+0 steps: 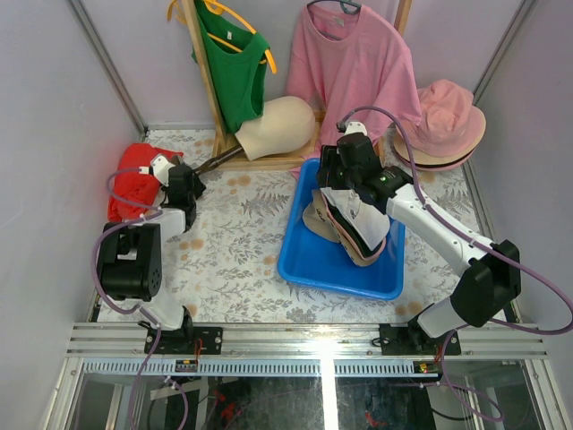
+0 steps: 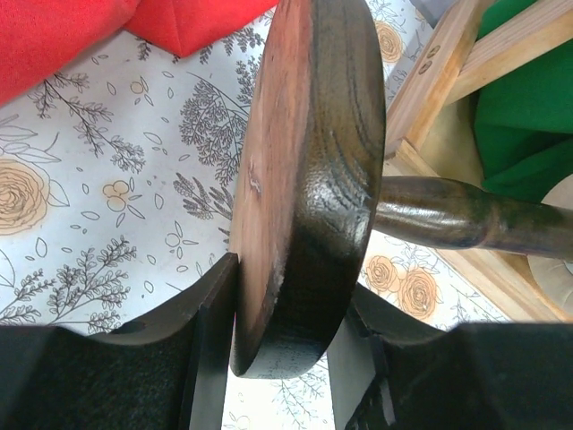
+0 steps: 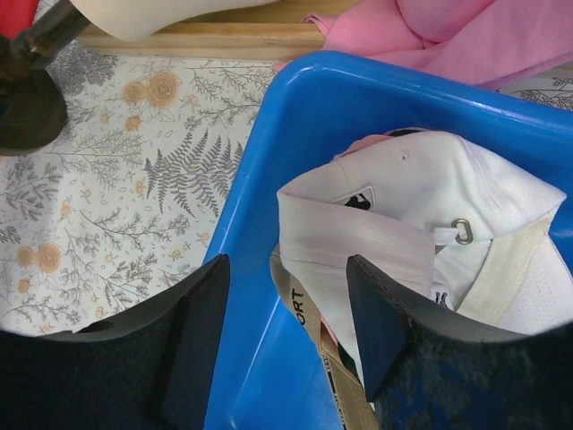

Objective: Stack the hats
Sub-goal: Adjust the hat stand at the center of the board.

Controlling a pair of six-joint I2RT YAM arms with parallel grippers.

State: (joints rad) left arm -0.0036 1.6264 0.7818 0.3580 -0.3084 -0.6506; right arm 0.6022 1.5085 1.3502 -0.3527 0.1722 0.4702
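Presently the left gripper [image 2: 286, 309] is clamped on a dark wooden disc [image 2: 304, 161], one finger [image 2: 213, 313] against each flat face. The disc stands on edge between them. A dark rod [image 2: 448, 215] runs from the disc toward the right of the left wrist view. In the top view this gripper sits in the upper left of the table [image 1: 242, 242], just beside a red cloth [image 1: 134, 179].

The right gripper [image 3: 286, 278] hangs over a blue bin [image 1: 331, 269] at centre right of the top view. Its jaws stand apart. In the right wrist view they straddle a folded edge of a white cap [image 3: 448, 197]. Blue bin floor shows between the left-hand finger [image 3: 197, 331] and that fold, so no grip is observed. Whether the other finger touches the fabric cannot be told.

Hats noted:
- The white cap lies in the bin, uppermost in a loose pile there.
- A tan hat [image 1: 318, 224] lies under it, its brim showing toward the bin's left side. A tan strap [image 3: 304, 322] with dark lettering passes between the fingers in the wrist view.
- A pink hat [image 1: 443, 116] rests on the table in the upper right, just beside the bin. A tan brim shows beneath it.

A cream head [image 1: 282, 125] lies on its side at upper centre, against the foot of a wooden rack [image 1: 210, 81]. A green shirt [image 1: 235, 72] and a pink shirt [image 1: 349, 63] hang from the rack.
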